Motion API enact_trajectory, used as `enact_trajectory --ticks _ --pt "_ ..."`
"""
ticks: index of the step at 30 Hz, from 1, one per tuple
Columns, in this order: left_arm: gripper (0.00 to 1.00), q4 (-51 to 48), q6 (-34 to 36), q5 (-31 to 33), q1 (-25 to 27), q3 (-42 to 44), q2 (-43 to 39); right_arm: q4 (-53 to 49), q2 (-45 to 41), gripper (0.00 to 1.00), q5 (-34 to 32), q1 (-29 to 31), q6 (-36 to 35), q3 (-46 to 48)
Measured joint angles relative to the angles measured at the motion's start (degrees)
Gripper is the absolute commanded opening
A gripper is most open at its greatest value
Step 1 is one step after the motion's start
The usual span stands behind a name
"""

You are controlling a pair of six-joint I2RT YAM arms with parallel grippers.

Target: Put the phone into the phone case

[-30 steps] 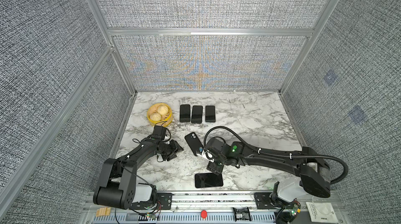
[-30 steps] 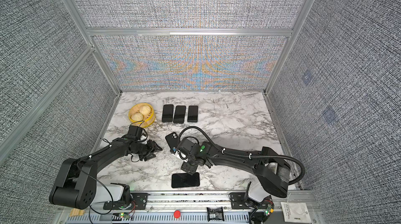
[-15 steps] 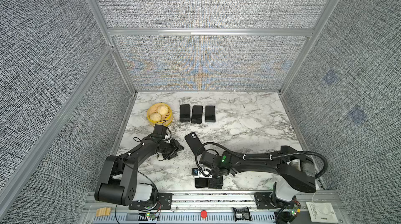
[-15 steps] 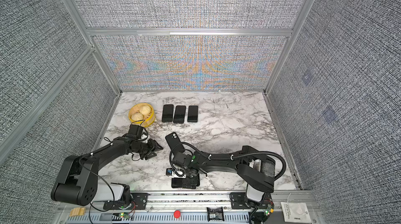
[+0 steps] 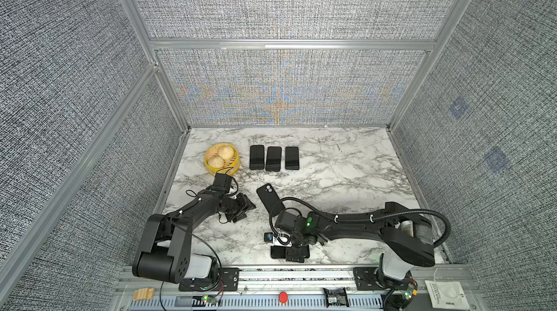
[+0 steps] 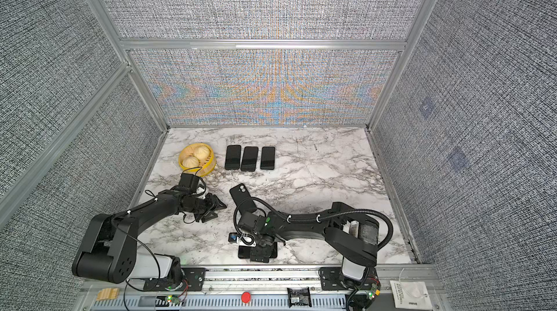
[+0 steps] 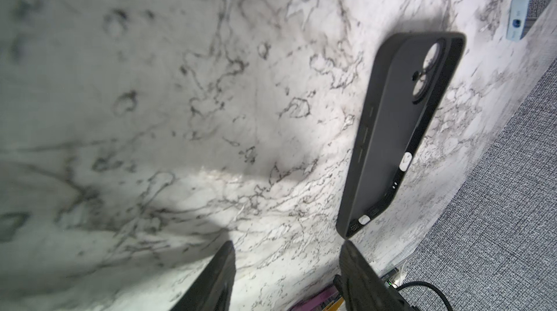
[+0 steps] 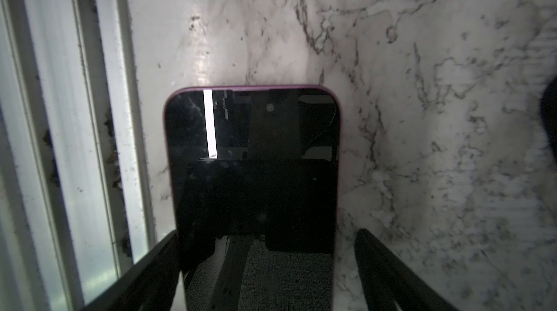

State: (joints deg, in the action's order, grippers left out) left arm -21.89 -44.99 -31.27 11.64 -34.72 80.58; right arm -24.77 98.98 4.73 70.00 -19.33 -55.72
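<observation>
The phone (image 8: 256,158), black-screened with a purple rim, lies flat at the table's front edge (image 5: 277,252). My right gripper (image 8: 268,234) stands open astride its middle, one finger at each long side; in both top views the gripper (image 5: 297,252) covers most of the phone. The phone case (image 5: 268,201), dark grey with its hollow side up and a round camera cut-out, lies behind the right arm, which hides its near end. My left gripper (image 7: 287,246) is open and empty, with one fingertip close to the case's (image 7: 398,125) near corner.
Three black phones (image 5: 273,158) lie side by side at the back. A yellow steamer basket (image 5: 211,170) with two buns stands to their left. The metal front rail (image 8: 90,143) runs close beside the phone. Padded walls enclose the table.
My right arm has swung from beside the case down to the front edge and now straddles the phone, its jaws wider than before. The left arm has not moved.
</observation>
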Motion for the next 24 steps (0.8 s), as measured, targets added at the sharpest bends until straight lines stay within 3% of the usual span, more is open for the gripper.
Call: enact_trajectory --ticks 15,24 --pt "0.57 0.8 0.1 -0.7 0.2 -0.7 1.0 1.0 -0.5 0.78 1.7 -4.9 3.0 0.2" --pt "0.57 5.3 0.4 -7.2 1.7 -0.4 3.3 1.4 -1.9 0.73 1.7 -9.5 5.8 1.6"
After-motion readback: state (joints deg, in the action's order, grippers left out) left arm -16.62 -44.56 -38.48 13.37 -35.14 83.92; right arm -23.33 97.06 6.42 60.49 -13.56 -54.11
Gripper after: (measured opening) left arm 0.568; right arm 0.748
